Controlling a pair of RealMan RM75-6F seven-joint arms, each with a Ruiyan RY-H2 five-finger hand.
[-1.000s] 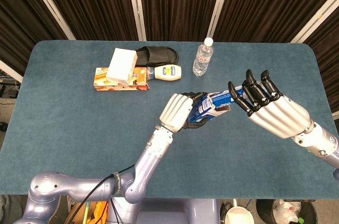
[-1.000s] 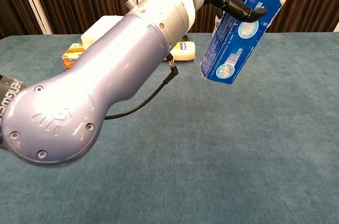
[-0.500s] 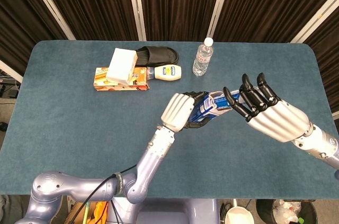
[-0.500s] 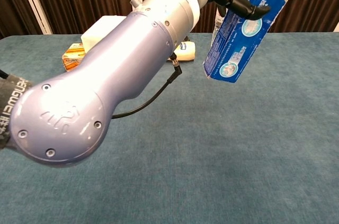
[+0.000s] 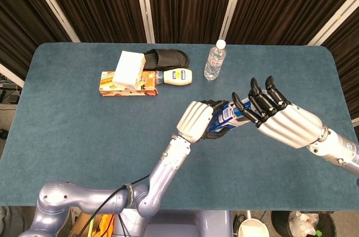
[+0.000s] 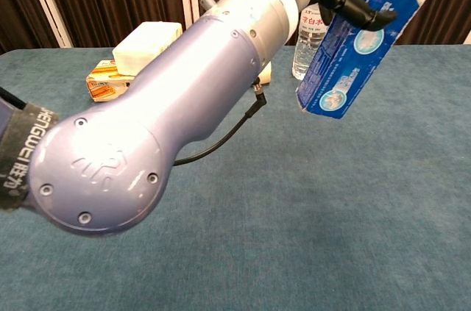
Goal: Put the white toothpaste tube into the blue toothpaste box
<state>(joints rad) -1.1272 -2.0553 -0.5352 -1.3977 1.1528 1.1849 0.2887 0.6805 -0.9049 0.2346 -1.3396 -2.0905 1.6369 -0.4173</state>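
Two hands now close together over the dark teal felt-covered table (image 5: pixel 73 136), more so than 1 s ago.

Far left, rear: flat orange cardboard carton (image 5: pixel 109 84) w/ pale cream rectangular block (image 5: pixel 129 67) stacked on top; contents of carton not visible. Just right of that: black rubber slipper (image 5: pixel 168 56), small cream-and-yellow squeeze bottle (image 5: pixel 178 76) lying on its side, then clear plastic water bottle w/ white cap (image 5: pixel 213 61) upright, cap on, contents not judged. None of these touched.

Centre: silver left hand (image 5: pixel 196 120) clenched round long blue toothpaste box (image 5: pixel 229 114), held off the table. In chest view, box (image 6: pixel 360 39) tilted, lower end (image 6: pixel 324 101) pointing down-left. Compared w/ 1 s ago: shifted a little to the right and box carried w/ it.

Right: silver right hand (image 5: pixel 280 120) w/ black fingers (image 5: pixel 252 105) stretched out straight, tips now at or over box's right end; 1 s ago already about there. Palm side hidden, so can't tell if holding anything.

White toothpaste tube: not visible in either view. Could be inside box already or under right hand; can't tell. Judging by the closing-in: prob. insertion or push-home stage at box's right end, task near its end but not confirmed. Can't see whether that end is open or what's in it.
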